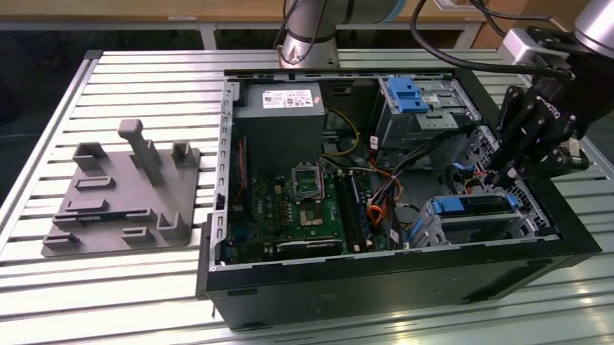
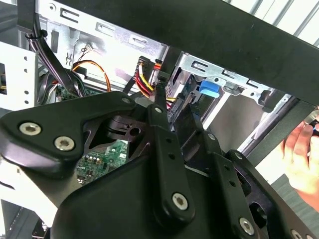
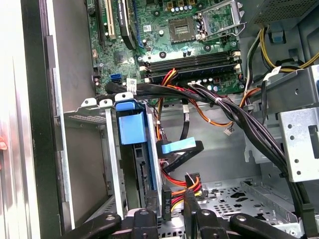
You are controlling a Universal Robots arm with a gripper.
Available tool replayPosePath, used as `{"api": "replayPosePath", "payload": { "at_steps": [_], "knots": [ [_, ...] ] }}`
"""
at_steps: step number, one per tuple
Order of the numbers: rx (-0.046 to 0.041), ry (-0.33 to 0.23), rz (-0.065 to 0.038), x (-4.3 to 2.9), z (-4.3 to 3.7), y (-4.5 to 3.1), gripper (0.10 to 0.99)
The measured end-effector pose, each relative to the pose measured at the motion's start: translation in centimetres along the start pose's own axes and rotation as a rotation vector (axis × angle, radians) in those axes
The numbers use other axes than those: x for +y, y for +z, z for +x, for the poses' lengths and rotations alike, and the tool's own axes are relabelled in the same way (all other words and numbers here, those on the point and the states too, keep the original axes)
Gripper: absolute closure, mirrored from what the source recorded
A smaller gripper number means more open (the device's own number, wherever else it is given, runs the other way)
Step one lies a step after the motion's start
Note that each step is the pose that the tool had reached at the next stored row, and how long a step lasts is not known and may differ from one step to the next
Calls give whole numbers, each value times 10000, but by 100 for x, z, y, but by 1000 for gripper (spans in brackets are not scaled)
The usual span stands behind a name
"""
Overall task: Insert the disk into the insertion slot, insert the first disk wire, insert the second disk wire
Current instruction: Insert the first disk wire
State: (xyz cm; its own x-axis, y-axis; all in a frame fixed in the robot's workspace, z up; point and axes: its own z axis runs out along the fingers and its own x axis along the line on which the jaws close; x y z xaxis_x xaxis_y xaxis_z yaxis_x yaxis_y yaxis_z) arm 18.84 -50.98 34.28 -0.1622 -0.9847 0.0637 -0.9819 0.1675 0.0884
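At case (image 1: 384,287) corner on exterior view's right, gripper (image 1: 502,178) hangs over insertion slot (image 1: 499,228); disk (image 1: 475,205) seated inside. Its fingers (image 3: 191,206) stand part open by disk wire (image 3: 166,200) conn., red/yellow leads. Obstructions nearby: black cable bundle (image 3: 219,107), blue-tab cable (image 3: 178,147). Person's hand (image 2: 299,154) just outside case wall.

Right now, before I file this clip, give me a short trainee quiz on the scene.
1. True or false: the disk already sits in the slot.
2. Where does the grey fixture lie? A) on the table, at the exterior view's left of the case; B) inside the case; C) on top of the disk.
3. What is the gripper nearest to?
Key: 1 true; 2 A; 3 the wire connector by the disk.
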Motion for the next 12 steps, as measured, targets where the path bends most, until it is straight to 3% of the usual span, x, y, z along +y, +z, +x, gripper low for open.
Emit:
{"api": "replayPosePath", "payload": {
  "at_steps": [2,4,6,12],
  "knots": [
    [0,0,0,1,0,1,753],
    [0,0,0,1,0,4,878],
    [1,0,0,1,0,6,922],
    [13,1,2,1,0,7,922]
  ]
}}
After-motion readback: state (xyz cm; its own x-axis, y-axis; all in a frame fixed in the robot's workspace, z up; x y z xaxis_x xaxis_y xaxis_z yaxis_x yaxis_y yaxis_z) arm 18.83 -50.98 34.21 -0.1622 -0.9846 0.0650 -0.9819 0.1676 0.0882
